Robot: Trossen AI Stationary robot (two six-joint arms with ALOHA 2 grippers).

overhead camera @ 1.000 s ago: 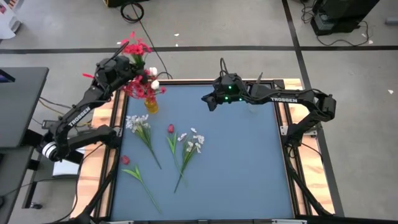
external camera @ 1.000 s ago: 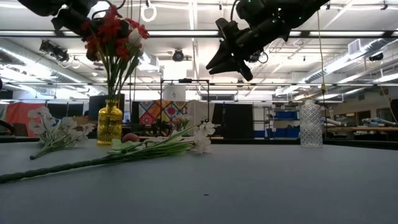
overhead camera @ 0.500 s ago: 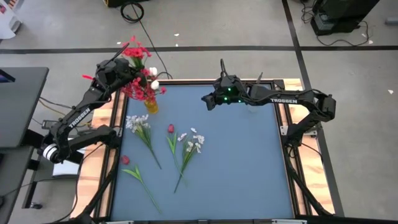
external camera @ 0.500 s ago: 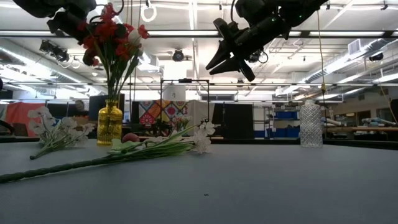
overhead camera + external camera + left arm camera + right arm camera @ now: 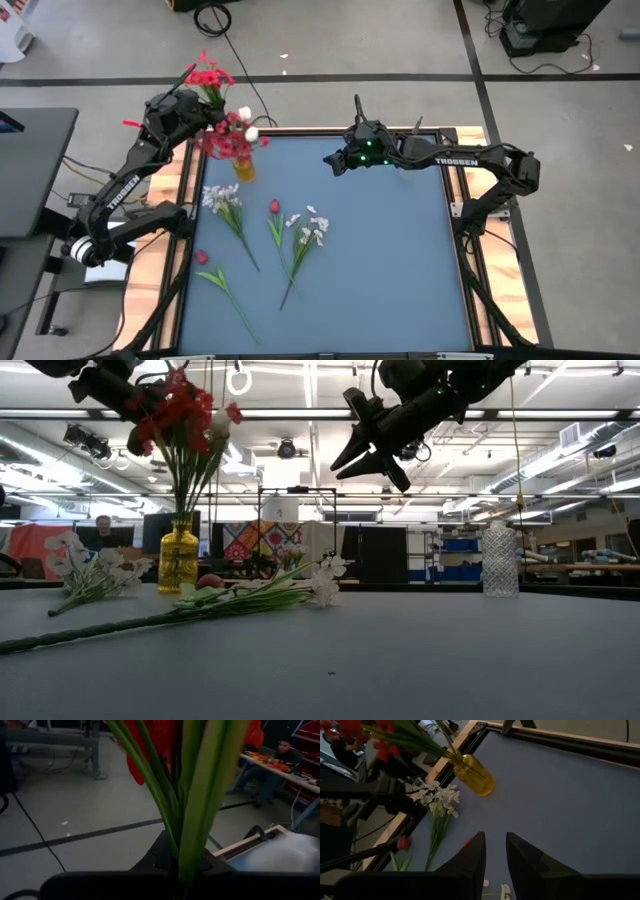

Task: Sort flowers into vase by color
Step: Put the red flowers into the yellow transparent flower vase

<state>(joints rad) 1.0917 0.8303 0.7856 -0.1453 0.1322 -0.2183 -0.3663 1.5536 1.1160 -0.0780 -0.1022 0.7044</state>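
A yellow vase (image 5: 243,168) stands at the table's far left corner with a bunch of red flowers (image 5: 225,140) in it, stems down in its neck (image 5: 179,525). My left gripper (image 5: 182,107) is high above and left of the vase, shut on a red flower (image 5: 205,77). My right gripper (image 5: 330,160) hangs open, high over the table's far middle (image 5: 365,455). On the table lie white sprays (image 5: 224,199) (image 5: 311,231), a red tulip (image 5: 274,207) and a pink-red tulip (image 5: 202,257), all flat on their stems. My left gripper pinches the red flower's green stems (image 5: 194,825) between its two fingers, just below the bloom (image 5: 152,742). The bloom sticks out past the fingers toward the far left. The stems' lower end is lost in the bunch above the vase, so I cannot tell whether it is in the neck.
A clear glass vase (image 5: 498,560) stands at the table's far right, by the right arm. The near right part of the blue mat (image 5: 400,270) holds nothing. Wooden rails (image 5: 170,215) border the table. People sit in the room behind (image 5: 272,767).
My left gripper has barely moved, with the red flower's bloom still by the bunch over the yellow vase. My right gripper has stayed at the same height.
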